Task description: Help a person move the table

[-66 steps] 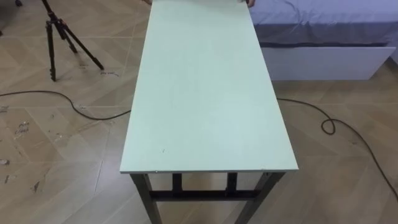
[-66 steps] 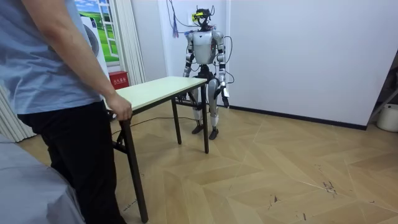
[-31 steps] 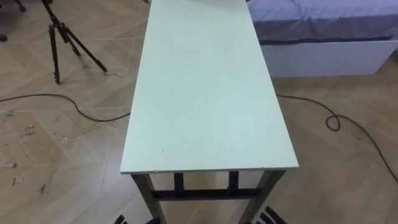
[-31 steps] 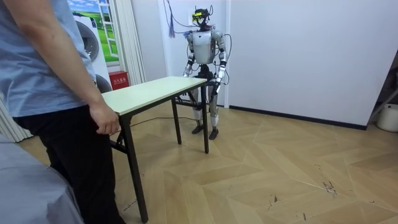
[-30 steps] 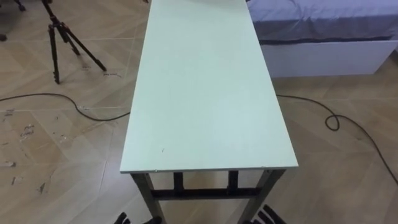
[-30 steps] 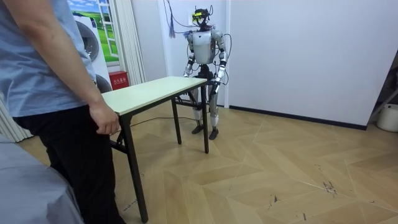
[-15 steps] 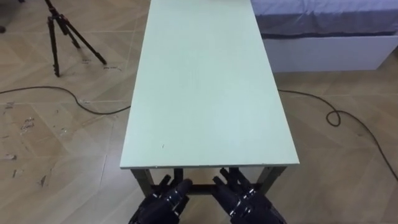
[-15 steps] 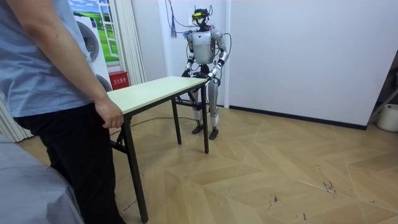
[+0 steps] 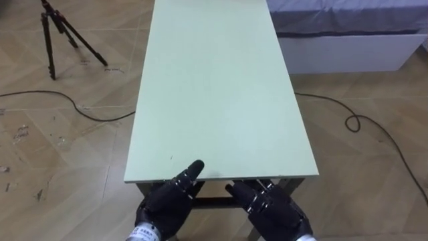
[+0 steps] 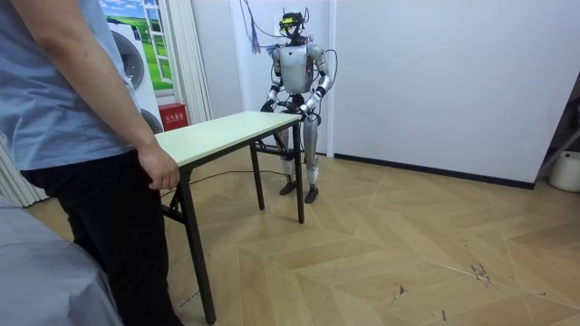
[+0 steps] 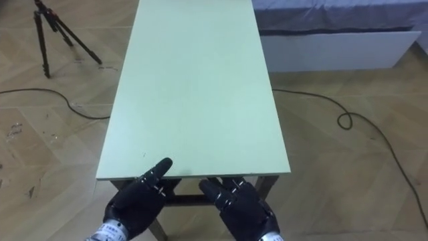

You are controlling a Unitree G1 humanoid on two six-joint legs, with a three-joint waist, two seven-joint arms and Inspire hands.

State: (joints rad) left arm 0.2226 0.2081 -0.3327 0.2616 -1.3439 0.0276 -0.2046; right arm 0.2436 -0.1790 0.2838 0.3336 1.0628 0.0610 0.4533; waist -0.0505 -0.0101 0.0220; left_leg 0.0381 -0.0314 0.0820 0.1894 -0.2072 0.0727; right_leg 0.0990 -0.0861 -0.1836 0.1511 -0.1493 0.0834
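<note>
At the near end of the table (image 9: 214, 87), left hand (image 9: 168, 202) and right hand (image 9: 271, 209) have come up closer to the edge, fingers straight, gripping nothing yet. Person's hand (image 10: 161, 171) is at the far end.

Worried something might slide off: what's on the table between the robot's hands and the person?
Nothing: both eye views and the room view show bare tabletop from the left hand and right hand to the person's hand.

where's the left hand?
Left eye view, bottom centre: the left hand is at the near short edge of the table, a fingertip over the top, right hand beside it.
</note>
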